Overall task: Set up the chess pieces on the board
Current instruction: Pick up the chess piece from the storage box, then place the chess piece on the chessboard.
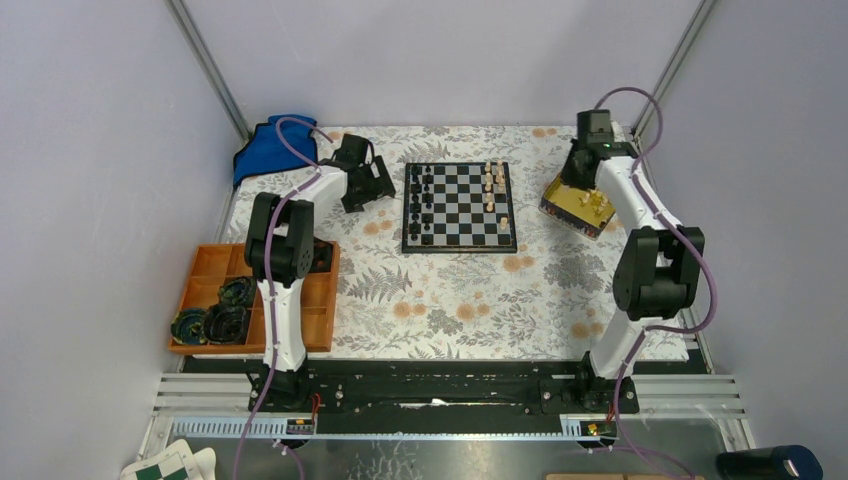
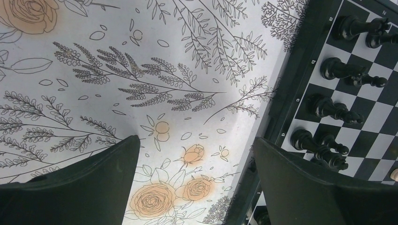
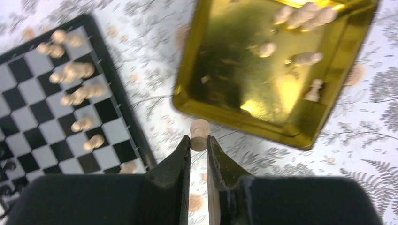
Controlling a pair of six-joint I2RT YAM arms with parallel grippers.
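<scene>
Across the table lies a floral tablecloth [image 1: 450,300]. At its far centre sits the board [image 1: 459,206], square to the table edges. An orange tray [image 1: 215,265] sits at the near left edge, and a gold tin [image 1: 578,205] lies just right of the board, partly under the right arm.

The left gripper [image 2: 197,154] hangs over bare cloth just left of the board's left border, apart from it. Its jaws stand wide apart with nothing between them. The black pieces [image 2: 335,110] stand in the two leftmost files of the board, to the right of this gripper.

The right gripper [image 3: 199,140] is over the cloth between the board's right border and the near corner of the tin. Its jaws are narrow and pinch one pale piece [image 3: 200,133] at the fingertips, its round head protruding beyond them. The right wrist view is blurred.

Other pale pieces [image 1: 492,185] stand on the right half of the board, unevenly spaced. Several more lie loose inside the tin.
</scene>
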